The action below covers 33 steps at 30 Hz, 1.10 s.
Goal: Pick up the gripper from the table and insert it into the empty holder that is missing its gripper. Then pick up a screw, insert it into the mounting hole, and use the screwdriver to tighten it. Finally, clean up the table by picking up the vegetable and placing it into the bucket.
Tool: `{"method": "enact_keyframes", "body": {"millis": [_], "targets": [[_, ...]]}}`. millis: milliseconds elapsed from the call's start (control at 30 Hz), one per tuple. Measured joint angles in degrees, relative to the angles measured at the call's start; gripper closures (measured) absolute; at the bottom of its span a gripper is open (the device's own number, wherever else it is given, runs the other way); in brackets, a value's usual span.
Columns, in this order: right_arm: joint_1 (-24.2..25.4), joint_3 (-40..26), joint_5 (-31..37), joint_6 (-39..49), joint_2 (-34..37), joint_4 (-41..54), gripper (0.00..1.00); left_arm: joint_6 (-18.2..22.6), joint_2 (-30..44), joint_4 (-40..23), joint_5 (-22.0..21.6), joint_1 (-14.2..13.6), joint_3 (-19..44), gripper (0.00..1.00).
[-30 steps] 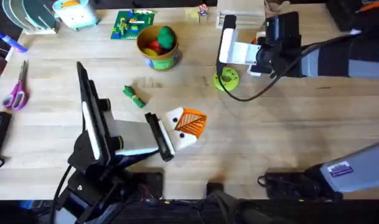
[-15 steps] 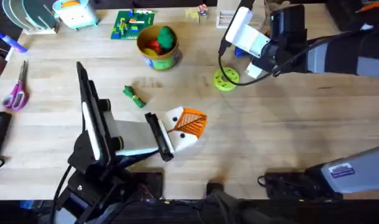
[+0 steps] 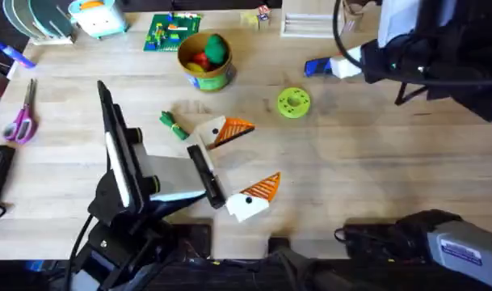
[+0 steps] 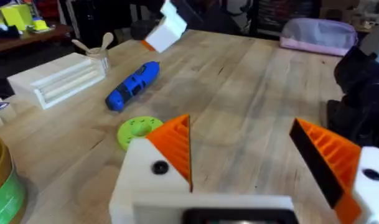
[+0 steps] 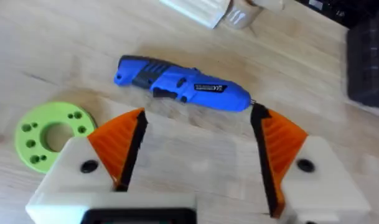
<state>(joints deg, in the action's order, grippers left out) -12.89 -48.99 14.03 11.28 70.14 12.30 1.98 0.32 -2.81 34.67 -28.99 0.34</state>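
the likeliest failure is judged to be a poor pickup of the screwdriver (image 5: 183, 84): it is a round body lying flat on the table (image 3: 375, 162), so a descent that is off its axis could roll it away from the pads or nip only its end, leaving it tilted for the screw. it lies at the far right of the table, beyond the green disc (image 3: 293, 103), and is seen just ahead of the right gripper (image 5: 198, 155), whose fingers are spread wide, with nothing between the orange pads. the right arm is raised high near the camera, dark and blurred, its gripper hanging above the screwdriver and pointed down at it. a second risk lies at the left gripper (image 3: 237, 166): its two white fingers with orange pads (image 4: 177, 146) are wide apart and empty, low over the table's middle, one tip close beside the vegetable (image 3: 174, 125), which could be knocked aside by a careless sweep before cleanup. the left arm is stretched low from its base toward the centre, wrist level, fingers facing the right side. the bucket (image 3: 205, 71) stands beyond the vegetable with a red and a green toy inside, so a crowded drop could let the vegetable bounce out. no loose orange finger, separate holder or screw can be made out, so the state of the assembly cannot be told.
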Motion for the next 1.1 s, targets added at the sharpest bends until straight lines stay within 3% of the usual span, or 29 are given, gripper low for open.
{"method": "enact_keyframes", "body": {"millis": [133, 233, 300, 367, 500, 600, 900, 1000, 1100], "targets": [[0.0, 0.0, -0.2, -8.7, -3.4, 0.8, 0.009, 0.0, 0.0, 0.6, -2.4, 0.0, 0.0, 0.008], [0.0, 0.0, -0.3, -12.7, -3.4, 3.2, 0.009, -0.1, 0.0, 5.6, -5.0, 0.0, 0.0, 0.010], [0.0, 0.0, -0.8, -14.7, -3.1, 4.5, 0.009, -0.3, 0.0, 7.1, -7.8, 0.0, 0.2, 0.010], [0.0, 0.0, -2.3, -16.0, -2.9, 4.8, 0.009, -1.8, 0.0, 4.6, -12.3, 0.0, 1.5, 0.010], [0.0, 0.0, -5.9, -17.3, -2.9, 4.4, 0.009, -6.8, 0.5, -8.2, -22.7, 0.2, 9.4, 0.010], [0.0, 0.0, -7.7, -17.8, -2.9, 4.4, 0.009, -8.7, 3.2, -19.7, -29.8, 1.0, 19.6, 0.011], [0.0, 0.0, -9.2, -18.6, -2.9, 2.7, 0.009, -12.9, 23.7, -57.7, -48.6, 4.6, 50.3, 0.010], [0.0, 0.0, -9.2, -18.6, -2.9, 2.7, 0.009, -14.5, 31.5, -63.4, -51.7, 6.5, 55.6, 0.010], [0.0, 0.0, -9.2, -18.6, -2.9, 2.7, 0.009, -15.3, 38.1, -61.6, -51.8, 8.2, 58.2, 0.011]]}}
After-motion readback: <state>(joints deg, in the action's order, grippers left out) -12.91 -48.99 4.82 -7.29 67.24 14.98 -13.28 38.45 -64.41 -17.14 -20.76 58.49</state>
